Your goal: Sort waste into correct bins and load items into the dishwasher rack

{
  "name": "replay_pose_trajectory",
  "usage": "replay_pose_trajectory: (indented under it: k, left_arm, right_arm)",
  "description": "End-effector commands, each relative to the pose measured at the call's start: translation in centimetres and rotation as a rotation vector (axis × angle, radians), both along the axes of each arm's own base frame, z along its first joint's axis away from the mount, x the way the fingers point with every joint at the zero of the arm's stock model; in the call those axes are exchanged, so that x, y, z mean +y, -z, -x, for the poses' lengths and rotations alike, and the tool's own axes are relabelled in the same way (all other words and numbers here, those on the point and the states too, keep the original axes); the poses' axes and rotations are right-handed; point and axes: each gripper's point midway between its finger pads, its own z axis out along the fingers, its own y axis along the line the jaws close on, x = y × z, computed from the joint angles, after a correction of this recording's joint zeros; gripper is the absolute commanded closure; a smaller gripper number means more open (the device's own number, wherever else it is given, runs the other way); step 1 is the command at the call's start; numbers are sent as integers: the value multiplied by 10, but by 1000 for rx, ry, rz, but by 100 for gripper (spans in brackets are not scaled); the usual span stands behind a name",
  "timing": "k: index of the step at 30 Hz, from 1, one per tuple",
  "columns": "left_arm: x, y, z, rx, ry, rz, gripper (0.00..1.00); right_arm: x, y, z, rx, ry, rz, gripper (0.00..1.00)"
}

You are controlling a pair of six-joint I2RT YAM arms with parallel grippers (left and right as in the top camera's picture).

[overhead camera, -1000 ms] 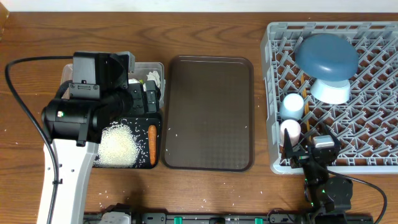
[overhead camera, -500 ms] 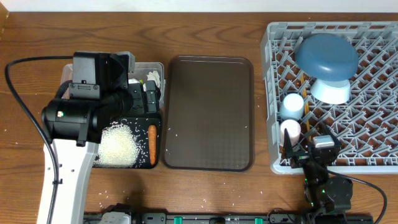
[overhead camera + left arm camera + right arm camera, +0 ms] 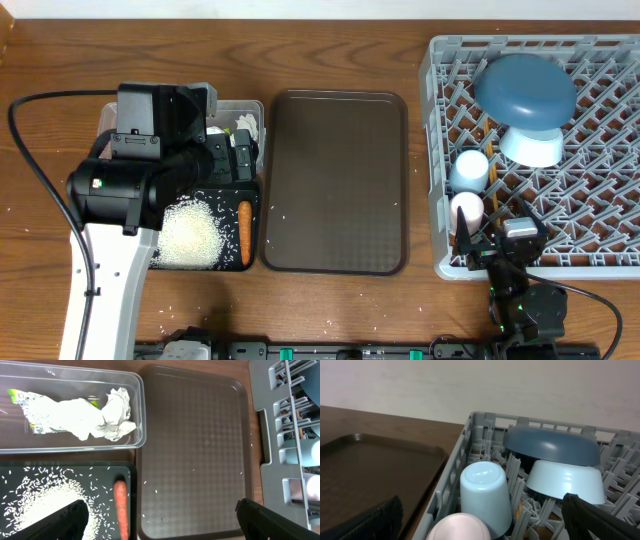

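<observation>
Rice [image 3: 190, 233], carrot [image 3: 245, 227] in black tray [image 3: 228, 254]; blue cup [image 3: 469, 168], pink cup [image 3: 466, 209] in rack [image 3: 436, 120]

This looks like a robotics lab set up as a dishwashing station, not a real kitchen. A wood-grain bench [image 3: 350, 310] backs onto a plain pale wall [image 3: 470, 385]. On it stand a grey dishwasher rack [image 3: 437, 150] (the crate sort a canteen uses), a brown serving tray [image 3: 335, 180] and two sorting bins, a clear tub [image 3: 70, 449] and a black tray [image 3: 100, 467]. A black cable [image 3: 11, 120] loops across the bench beside a robot arm [image 3: 110, 190].
</observation>
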Motion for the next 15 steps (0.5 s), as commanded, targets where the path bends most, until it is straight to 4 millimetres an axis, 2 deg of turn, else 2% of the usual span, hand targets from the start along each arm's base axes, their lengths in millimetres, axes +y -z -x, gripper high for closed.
replay_pose_trajectory:
  k: [1, 6, 8, 12, 15]
  left_arm:
    - [3, 0, -1, 0, -12, -7, 3]
    - [3, 3, 0, 7, -10, -7, 3]
    - [3, -2, 5, -12, -11, -6, 4]
    - [5, -22, 28, -102, -11, 2, 3]
    - [8, -39, 54, -194, -12, 11, 4]
  right_arm:
    - [-3, 0, 0, -1, 13, 10, 1]
    - [-3, 0, 0, -1, 13, 10, 1]
    - [-3, 0, 0, -2, 13, 10, 1]
    - [-3, 0, 0, -1, 13, 10, 1]
    - [-3, 0, 0, -1, 13, 10, 1]
